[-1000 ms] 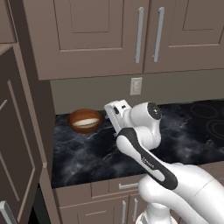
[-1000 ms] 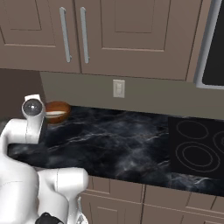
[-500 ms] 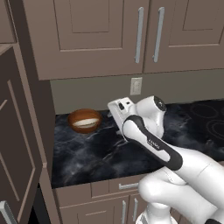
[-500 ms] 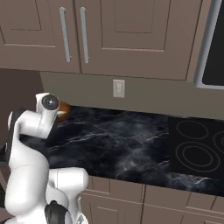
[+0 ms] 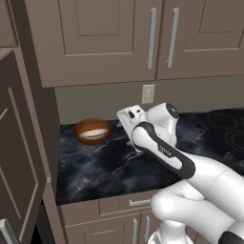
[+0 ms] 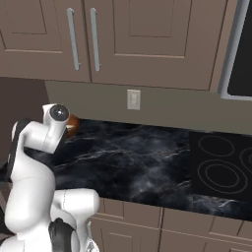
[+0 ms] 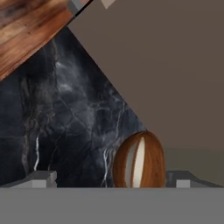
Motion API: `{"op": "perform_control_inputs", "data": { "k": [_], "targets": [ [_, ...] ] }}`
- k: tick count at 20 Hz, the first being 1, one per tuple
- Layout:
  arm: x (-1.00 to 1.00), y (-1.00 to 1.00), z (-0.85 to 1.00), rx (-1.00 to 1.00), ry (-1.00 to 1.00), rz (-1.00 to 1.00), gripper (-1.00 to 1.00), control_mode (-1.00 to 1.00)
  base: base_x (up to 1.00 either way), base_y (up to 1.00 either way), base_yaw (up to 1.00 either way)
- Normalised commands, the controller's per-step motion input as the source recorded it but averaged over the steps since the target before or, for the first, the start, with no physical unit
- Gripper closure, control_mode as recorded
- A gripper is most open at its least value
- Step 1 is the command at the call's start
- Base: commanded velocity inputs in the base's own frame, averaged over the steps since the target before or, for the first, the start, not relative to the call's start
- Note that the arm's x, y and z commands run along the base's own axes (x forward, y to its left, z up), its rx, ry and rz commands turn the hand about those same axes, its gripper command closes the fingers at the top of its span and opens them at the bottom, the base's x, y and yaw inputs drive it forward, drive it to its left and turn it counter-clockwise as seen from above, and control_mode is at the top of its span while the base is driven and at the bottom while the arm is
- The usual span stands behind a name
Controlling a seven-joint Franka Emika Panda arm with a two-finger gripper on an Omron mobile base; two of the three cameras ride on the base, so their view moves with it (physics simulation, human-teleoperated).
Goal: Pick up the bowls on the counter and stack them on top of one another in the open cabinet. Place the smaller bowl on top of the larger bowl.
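One bowl sits on the black marble counter near its back left corner. It is reddish-brown outside and cream-white inside, so I take it for the smaller bowl. In the hand view, which is rolled, the bowl lies ahead between the tips, nearer the right one. My gripper is open with nothing between its fingers. In the left base view the white hand hovers over the counter to the right of the bowl, apart from it. The arm covers most of the bowl in the right base view. The larger bowl is out of view.
A tall taupe door stands open at the far left; the inside of the open cabinet is hidden. Panelled upper cabinets with bar handles hang above. A wall outlet sits behind the hand. A black cooktop lies at right.
The arm's forearm and wrist have shifted and turned over the counter, while the hand has stayed almost in place beside the bowl. The jaws stay open and the bowl has not moved.
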Motion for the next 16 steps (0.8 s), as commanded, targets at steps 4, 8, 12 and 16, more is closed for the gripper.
{"op": "perform_control_inputs", "data": {
  "k": [4, 8, 12, 16],
  "targets": [
    [0.12, 0.00, -0.18, 0.00, 0.00, 0.00, -1.00, -1.00, 0.00, 0.00, 0.00],
    [0.21, 0.00, -0.16, 0.00, 0.00, 0.00, -1.00, -1.00, 0.00, 0.00, 0.00],
    [0.37, 0.01, -0.12, -0.04, 0.00, 0.00, -1.00, -1.00, 0.00, 0.00, 0.00],
    [0.43, 0.07, -0.15, -0.07, 0.00, 0.00, -1.00, -1.00, 0.00, 0.00, 0.00]
  ]
}}
